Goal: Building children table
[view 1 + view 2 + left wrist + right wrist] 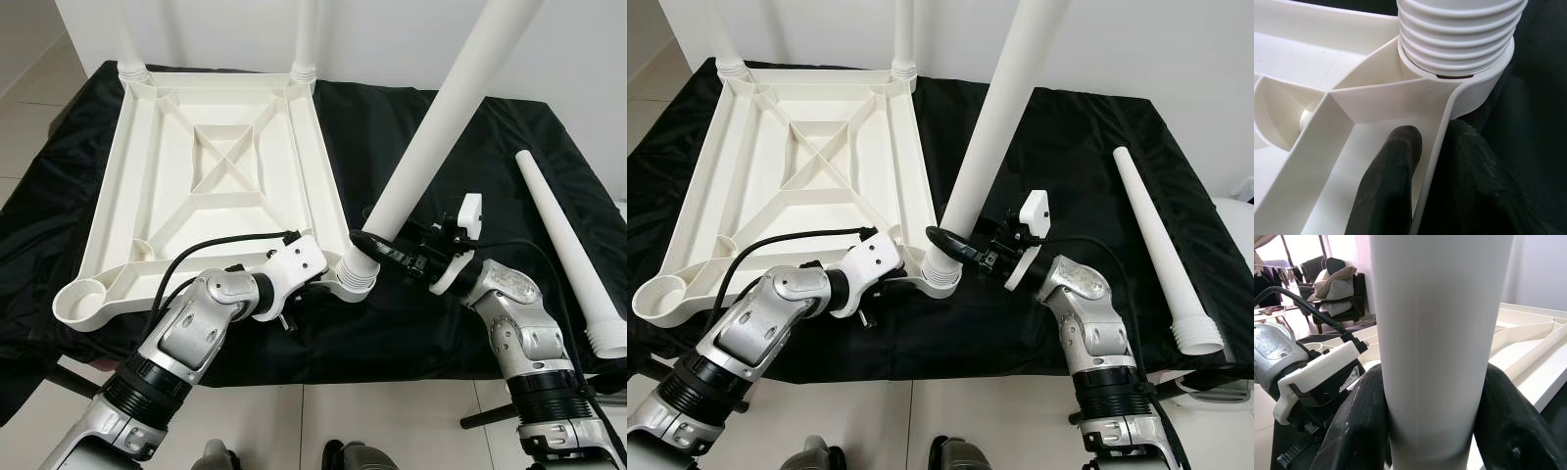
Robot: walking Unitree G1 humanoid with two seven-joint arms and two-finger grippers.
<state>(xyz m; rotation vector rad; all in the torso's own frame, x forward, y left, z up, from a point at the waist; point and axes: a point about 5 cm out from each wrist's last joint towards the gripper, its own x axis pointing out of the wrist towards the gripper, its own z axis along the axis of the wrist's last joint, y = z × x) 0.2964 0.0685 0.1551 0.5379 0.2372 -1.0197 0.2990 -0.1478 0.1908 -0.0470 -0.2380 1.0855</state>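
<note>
Black cloth [441, 323] under inverted tabletop [211, 171], left gripper [1432, 161] pinching its rim beside corner socket [353, 279], right gripper [377, 245] clamped around tilted leg [441, 127], spare leg [568, 240] lying apart.

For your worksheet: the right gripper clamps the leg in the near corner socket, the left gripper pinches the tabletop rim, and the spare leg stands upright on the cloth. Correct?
Not quite. The spare leg lies flat on the black cloth, as the left eye view shows. The right gripper does clamp the socketed leg, and the left gripper pinches the tabletop rim.
</note>
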